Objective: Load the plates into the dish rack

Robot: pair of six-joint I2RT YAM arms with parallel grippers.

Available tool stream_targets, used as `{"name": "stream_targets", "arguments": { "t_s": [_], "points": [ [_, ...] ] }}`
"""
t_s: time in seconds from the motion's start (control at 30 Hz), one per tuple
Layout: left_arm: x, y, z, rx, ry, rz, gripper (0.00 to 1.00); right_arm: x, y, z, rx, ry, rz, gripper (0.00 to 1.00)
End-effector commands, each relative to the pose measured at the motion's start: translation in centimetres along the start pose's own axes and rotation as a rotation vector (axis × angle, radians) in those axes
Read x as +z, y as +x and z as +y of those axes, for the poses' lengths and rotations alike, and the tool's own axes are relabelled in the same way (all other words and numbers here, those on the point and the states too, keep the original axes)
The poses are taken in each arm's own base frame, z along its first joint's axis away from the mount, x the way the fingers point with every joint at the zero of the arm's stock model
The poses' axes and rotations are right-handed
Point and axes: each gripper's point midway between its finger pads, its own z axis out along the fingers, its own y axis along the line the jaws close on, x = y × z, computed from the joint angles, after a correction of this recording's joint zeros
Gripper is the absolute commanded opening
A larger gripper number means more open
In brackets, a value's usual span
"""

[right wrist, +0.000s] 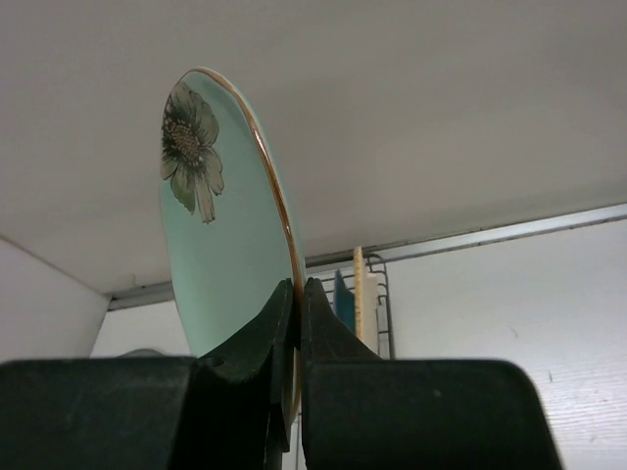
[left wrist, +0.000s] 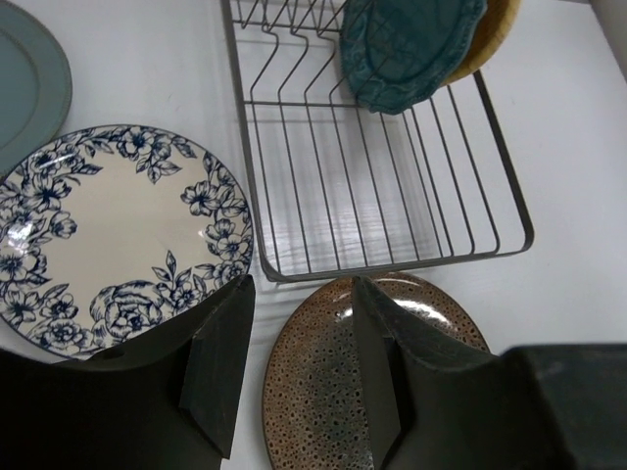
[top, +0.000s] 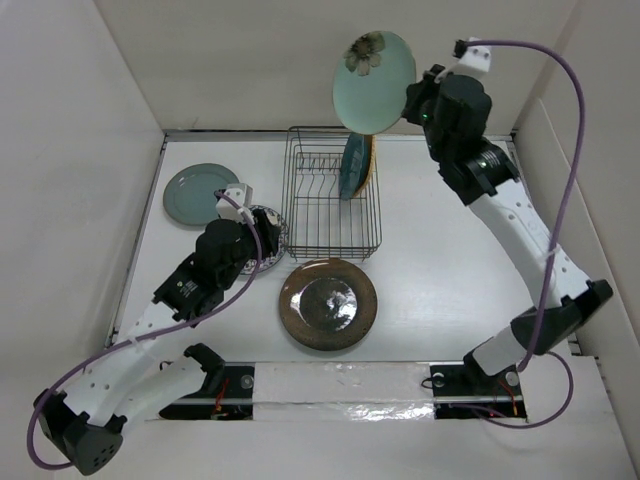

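Right claw [right wrist: 297, 299] pinches mint plate [top: 375, 68] by rim, held upright above rack [top: 320, 215], likely to drop edge-first into slot beside teal plate [top: 353, 165]. Left claw [left wrist: 299, 313] part open, empty, near floral plate [left wrist: 108, 225] on table.

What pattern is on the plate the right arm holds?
Pale mint plate with one dark flower near its rim; clearest in the right wrist view.
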Motion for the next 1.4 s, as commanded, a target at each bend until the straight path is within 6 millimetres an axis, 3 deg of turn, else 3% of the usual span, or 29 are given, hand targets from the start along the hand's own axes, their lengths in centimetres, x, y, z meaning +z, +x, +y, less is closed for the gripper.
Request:
{"name": "stream_targets", "arguments": {
  "t_s": [0.0,0.07,0.1,0.17,0.27,0.33,0.37,0.5,0.63,0.67,0.8,0.83,0.9,1.03,1.2,1.37],
  "points": [
    [-0.2,-1.8,0.8,-0.056,-0.073,-0.051,0.41,1.0,-2.3,2.6,0.028,0.021,-0.080,0.00],
    [-0.2,-1.9,1.0,-0.066,-0.084,-0.057,0.42,1.0,-2.3,3.6,0.015,0.043,-0.069,0.00],
    [-0.3,-2.0,0.9,-0.071,-0.081,-0.062,0.45,1.9,-0.7,3.6,-0.006,0.084,-0.045,0.00],
    [-0.2,-2.2,0.9,-0.072,-0.078,-0.065,0.45,2.3,0.5,3.5,-0.027,0.118,-0.016,0.00],
    [0.1,-2.0,0.8,-0.064,-0.081,-0.059,0.45,2.8,2.7,5.0,-0.020,0.130,0.009,0.00],
    [0.7,-1.3,0.8,-0.054,-0.084,-0.031,0.41,2.6,3.4,5.8,-0.030,0.155,0.006,0.00],
    [0.8,-1.2,0.7,-0.054,-0.082,-0.021,0.39,3.3,5.0,5.5,-0.067,0.182,0.033,0.00],
    [2.0,0.0,-0.2,-0.069,-0.060,0.037,0.17,3.8,7.3,5.8,-0.102,0.193,0.065,0.00],
    [3.2,0.2,1.5,-0.109,-0.121,0.060,0.07,4.0,9.5,5.7,-0.130,0.168,0.097,0.00],
    [3.6,0.4,2.1,-0.121,-0.141,0.069,0.07,4.1,10.4,5.6,-0.140,0.159,0.106,0.00],
    [5.7,2.1,3.5,-0.154,-0.198,0.146,0.28,4.3,11.5,5.0,-0.165,0.150,0.125,0.00],
    [6.1,2.4,3.5,-0.164,-0.206,0.153,0.38,4.0,11.3,5.0,-0.165,0.139,0.123,0.00],
    [7.0,2.7,3.4,-0.178,-0.200,0.171,0.43,4.4,11.4,4.2,-0.165,0.135,0.119,0.00],
    [9.6,4.4,2.8,-0.215,-0.201,0.235,0.41,4.6,11.0,3.2,-0.167,0.131,0.118,0.00],
    [10.8,4.5,2.4,-0.237,-0.223,0.212,0.40,4.5,9.4,2.6,-0.172,0.122,0.093,0.00],
    [12.1,6.4,1.6,-0.249,-0.211,0.241,0.39,4.5,7.5,2.4,-0.190,0.131,0.065,0.00]
  ]
}}
